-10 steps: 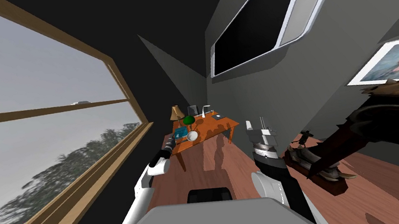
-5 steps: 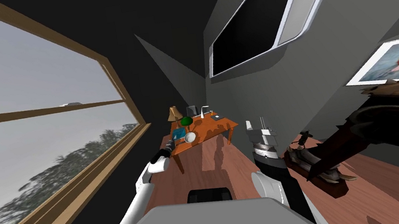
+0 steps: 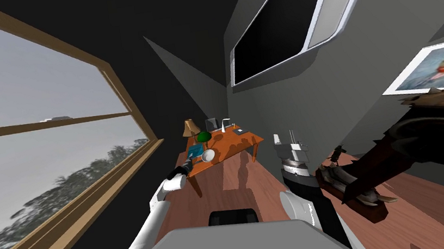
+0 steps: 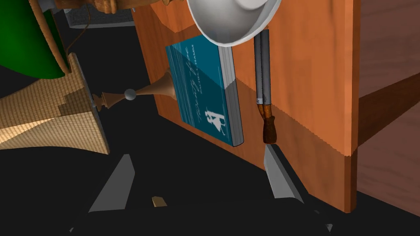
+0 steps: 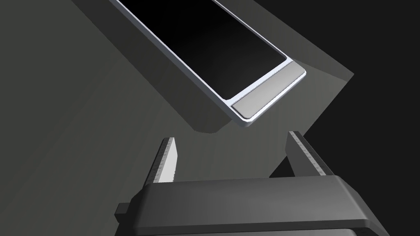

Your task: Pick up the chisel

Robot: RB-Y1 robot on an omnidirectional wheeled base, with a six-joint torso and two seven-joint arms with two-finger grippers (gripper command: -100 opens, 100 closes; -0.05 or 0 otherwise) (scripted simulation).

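Observation:
The chisel, with a grey blade and a brown handle, lies flat on the orange table between a teal book and the table's edge. Its blade runs under a white bowl. My left gripper is open just short of the table's corner; the handle's end sits right beyond the tip of one of its fingers, not between them. In the head view the left gripper reaches the table's near corner. My right gripper is raised beside my chest, open and empty.
A tan-shaded lamp and a green-shaded one stand on the table past the book. Dark brown furniture juts in from the right. A large window runs along the left wall.
The whole head view has shifted left, so my body has turned slightly. The left hand stays at the table's near corner and the right arm holds still.

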